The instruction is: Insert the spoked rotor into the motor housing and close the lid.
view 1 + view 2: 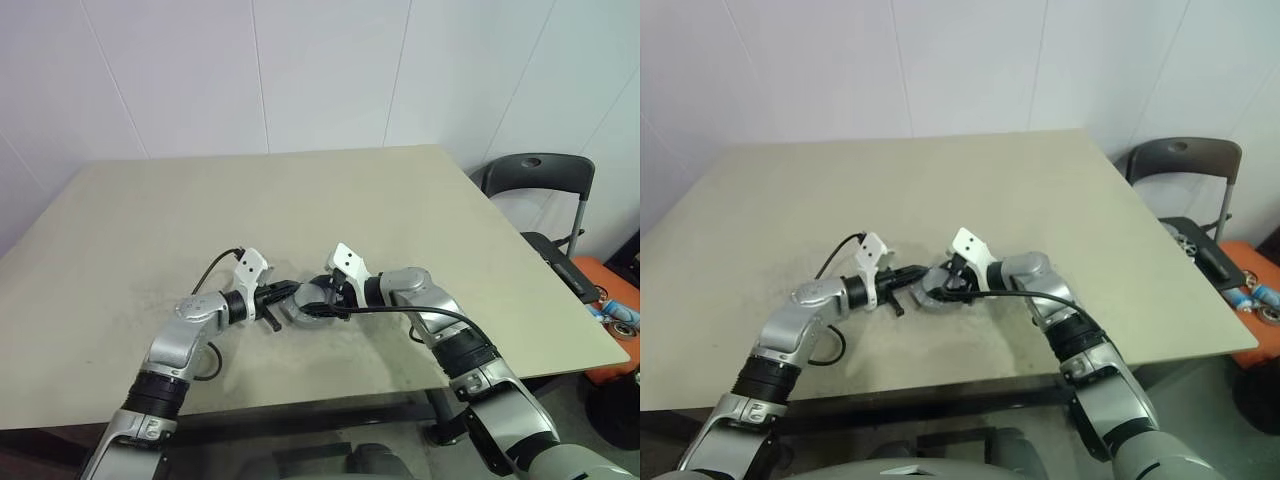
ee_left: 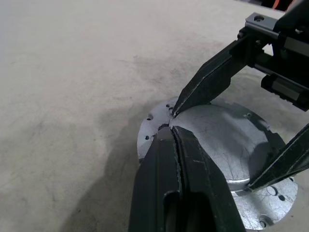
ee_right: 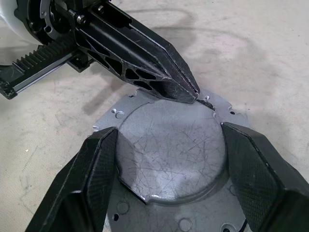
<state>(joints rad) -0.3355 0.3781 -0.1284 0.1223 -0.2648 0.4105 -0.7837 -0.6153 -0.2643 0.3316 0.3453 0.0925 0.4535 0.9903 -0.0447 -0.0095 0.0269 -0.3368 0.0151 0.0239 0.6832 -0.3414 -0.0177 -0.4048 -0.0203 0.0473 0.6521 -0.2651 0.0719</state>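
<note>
**Looks like the lid's basically on, just the last nudge left**

Biggest thing first: the table (image 1: 150,220) is bare apart from the one assembly near the front edge, where both arms meet.

The housing (image 3: 186,223) sits flat on the table, and from the wrist views all that shows of it is the flat flange with small holes round the edge. The windings and the rotor can't be seen at all, because the lid (image 3: 169,145) is lying over the top, scratched grey dome facing up. So the rotor is most likely already inside, though that's a guess since it's covered.

The right gripper (image 3: 169,159) has its fingers spread wide, one on each side of the lid's raised part, close against its edge. Whether they're actually squeezing it or just bracketing it is hard to say.

The left gripper (image 2: 176,133) has its fingers pressed together into a point, tip resting right at the lid's rim beside a notch.

What's left, probably: seating or turning the lid so its lobes line up with the flange, then letting go. Can't tell if it's fully seated yet.
</note>
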